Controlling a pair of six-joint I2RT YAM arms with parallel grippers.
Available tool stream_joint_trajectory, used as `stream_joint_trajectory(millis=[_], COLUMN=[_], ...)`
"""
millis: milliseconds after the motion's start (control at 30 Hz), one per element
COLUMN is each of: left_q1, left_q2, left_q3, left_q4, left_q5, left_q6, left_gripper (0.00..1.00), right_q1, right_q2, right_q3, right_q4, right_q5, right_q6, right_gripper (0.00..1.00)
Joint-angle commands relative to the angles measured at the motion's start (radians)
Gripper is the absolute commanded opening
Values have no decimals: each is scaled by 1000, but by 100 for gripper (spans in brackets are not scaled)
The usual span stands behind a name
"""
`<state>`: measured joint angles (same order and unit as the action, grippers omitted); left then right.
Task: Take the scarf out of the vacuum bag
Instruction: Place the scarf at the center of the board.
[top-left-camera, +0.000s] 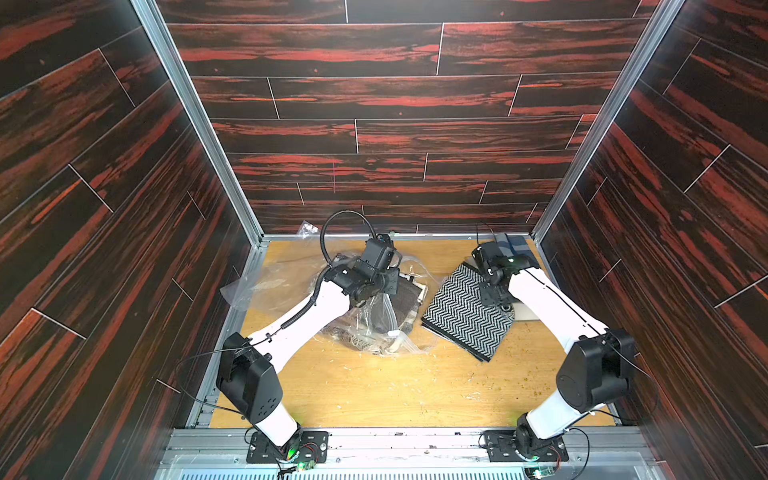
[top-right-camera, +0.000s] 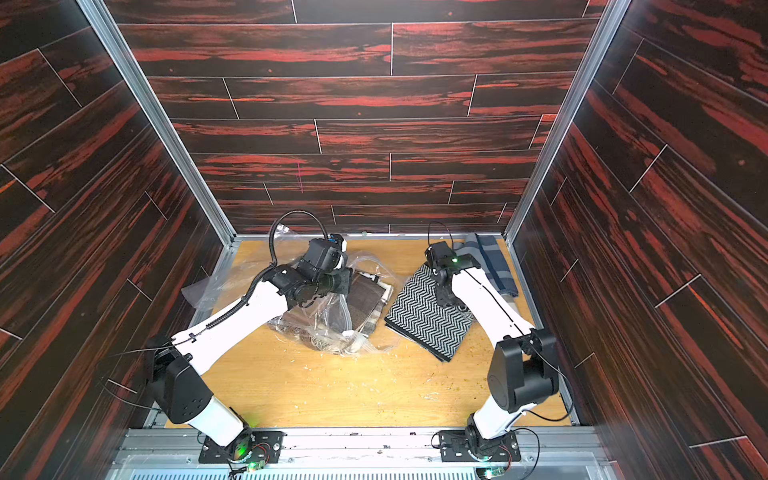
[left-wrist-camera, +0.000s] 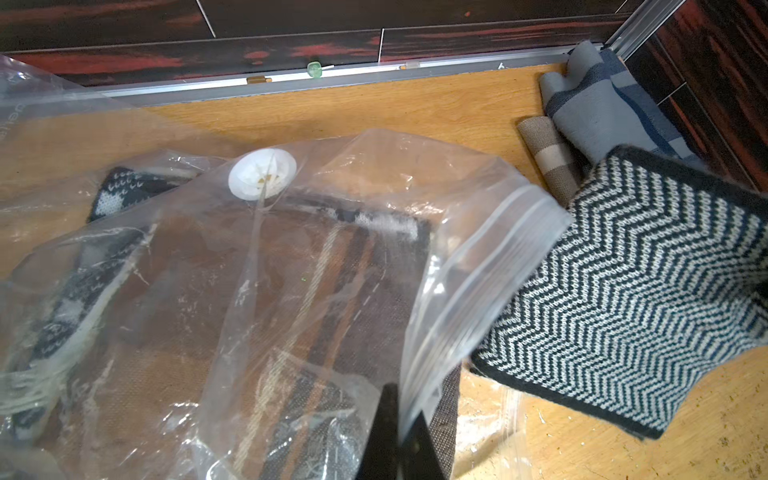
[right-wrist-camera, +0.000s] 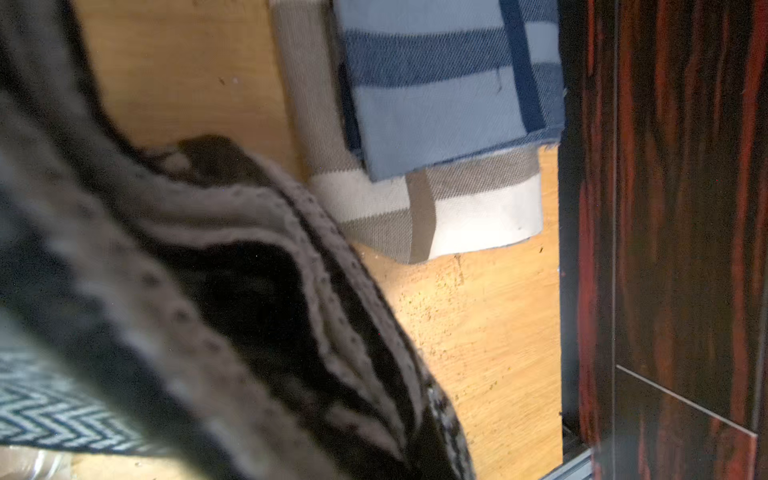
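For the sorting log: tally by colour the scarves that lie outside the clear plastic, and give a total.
Black-and-white zigzag scarf: 1
Blue-and-grey striped scarf: 1
Beige-and-white checked scarf: 1
Total outside the vacuum bag: 3

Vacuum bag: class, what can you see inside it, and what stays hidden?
A brown striped scarf shows through the vacuum bag, with a dark white-patterned knit beside it under plastic. Crinkles and glare hide how far each reaches and anything underneath.
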<state>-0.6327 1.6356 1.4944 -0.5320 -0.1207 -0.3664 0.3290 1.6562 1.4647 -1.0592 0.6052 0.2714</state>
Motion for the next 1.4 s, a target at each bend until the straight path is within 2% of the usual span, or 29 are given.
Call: stream_joint_trajectory(millis=[0, 133, 500, 1133, 1367], left_q1=[11, 10, 16, 21, 20], left_q2=[-17, -19, -27, -56, -69], left_q3=[18, 17, 18, 13, 0], left_q4=[-16, -20, -29, -29, -34], left_q5=[-11, -23, -40, -45, -46], left_q6=[6, 6, 4, 3, -2], left_gripper=[0, 0, 0, 0, 0], right_q1=[-9, -47, -164, -230, -310], right_q2=[29, 61, 143, 353, 337], right_q3=[84, 156, 302, 706, 728], right_q4=[-54, -84, -83, -184, -176], right_q5=[59, 59, -45, -104, -270], right_q6=[-7, -28, -70, -74, -61], right_gripper=[0, 0, 0, 0, 0])
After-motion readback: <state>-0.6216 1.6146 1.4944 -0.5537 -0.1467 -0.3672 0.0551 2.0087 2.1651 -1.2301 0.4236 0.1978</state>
